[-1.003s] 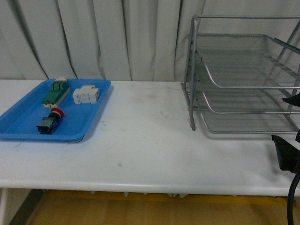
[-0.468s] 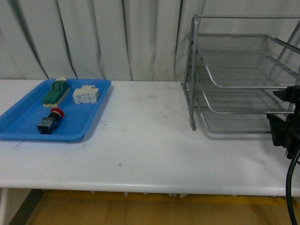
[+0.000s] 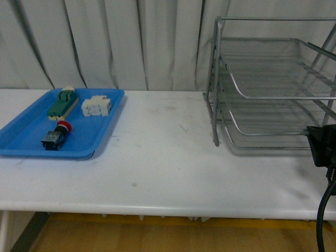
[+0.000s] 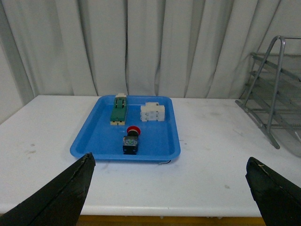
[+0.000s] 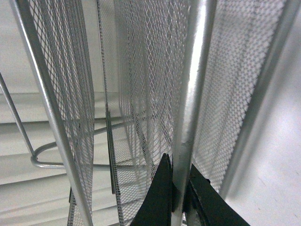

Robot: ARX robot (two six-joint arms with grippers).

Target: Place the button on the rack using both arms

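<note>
The button (image 3: 56,135), red cap on a dark boxy body, lies in the blue tray (image 3: 21,143) at the left of the table. The left wrist view has the button (image 4: 131,140) ahead of my left gripper (image 4: 169,160), which hangs open well short of the tray with nothing between its fingers. The silver three-tier wire rack (image 3: 215,79) stands at the right. My right gripper (image 3: 322,145) is at its lower front corner. In the right wrist view that gripper (image 5: 178,188) is shut on a tube of the rack (image 5: 193,94).
A green-and-cream block (image 3: 63,102) and a white block (image 3: 96,106) lie at the tray's far end. Bare white table (image 3: 163,152) spans between tray and rack. A pleated curtain (image 3: 131,42) hangs behind, and the table's front edge (image 3: 157,210) is near.
My right gripper was already at the rack's lower front and has shut on its tube. Tray, button and blocks have not moved.
</note>
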